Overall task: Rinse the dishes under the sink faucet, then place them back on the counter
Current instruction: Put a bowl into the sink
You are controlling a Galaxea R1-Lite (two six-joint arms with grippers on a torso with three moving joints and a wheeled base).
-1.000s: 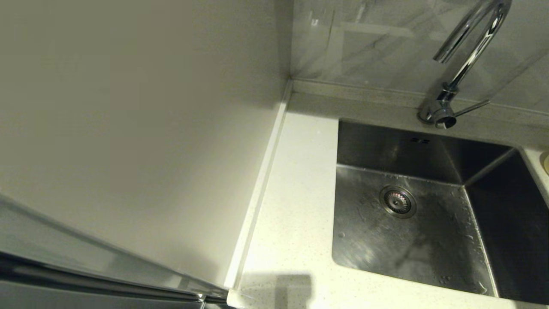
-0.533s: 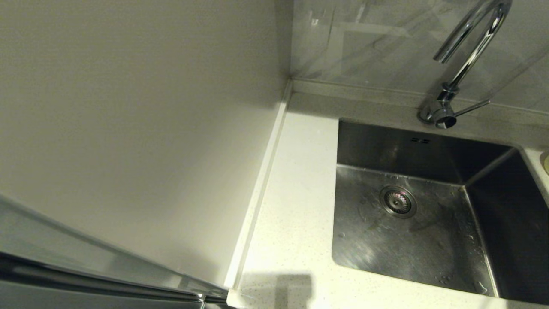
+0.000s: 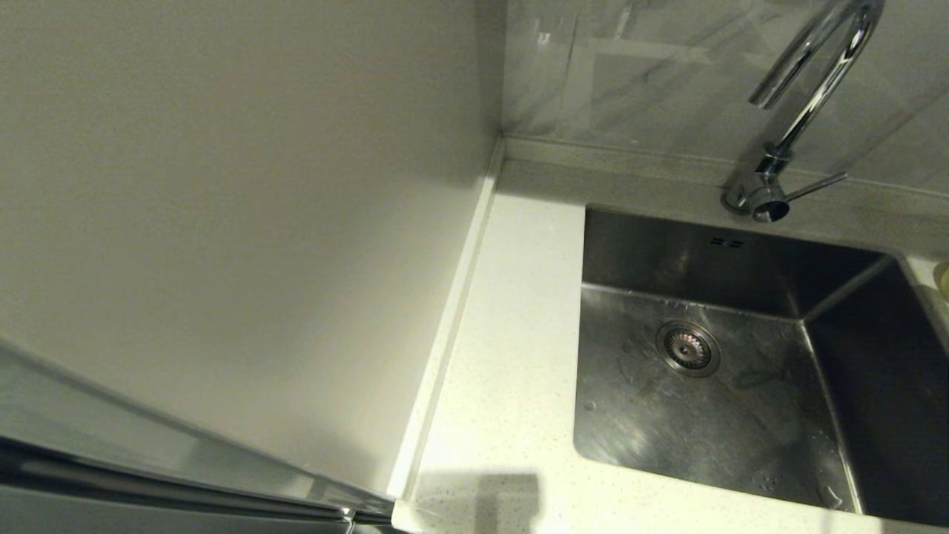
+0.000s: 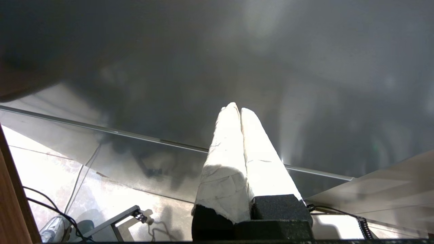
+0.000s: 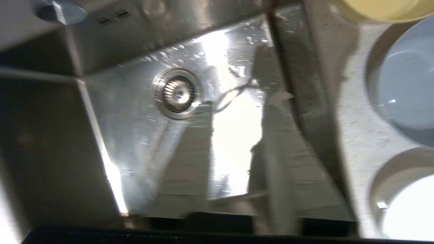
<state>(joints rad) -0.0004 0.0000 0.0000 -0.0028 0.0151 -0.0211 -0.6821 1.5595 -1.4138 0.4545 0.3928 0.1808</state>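
The right gripper (image 5: 234,159) hangs over the sink (image 5: 142,135), fingers parted with a gap of bright steel between them, holding nothing. A second ago the head view showed the same bare basin. Just beside it on the counter (image 5: 352,142) sit three bowls (image 5: 407,88), none picked yet. Beyond, the faucet (image 3: 808,96) looks dry. The left gripper (image 4: 241,112) rests parked, fingers pressed together.

Left hand (image 4: 237,112) parked, fingers pressed together; right hand (image 5: 237,135) fingers parted.
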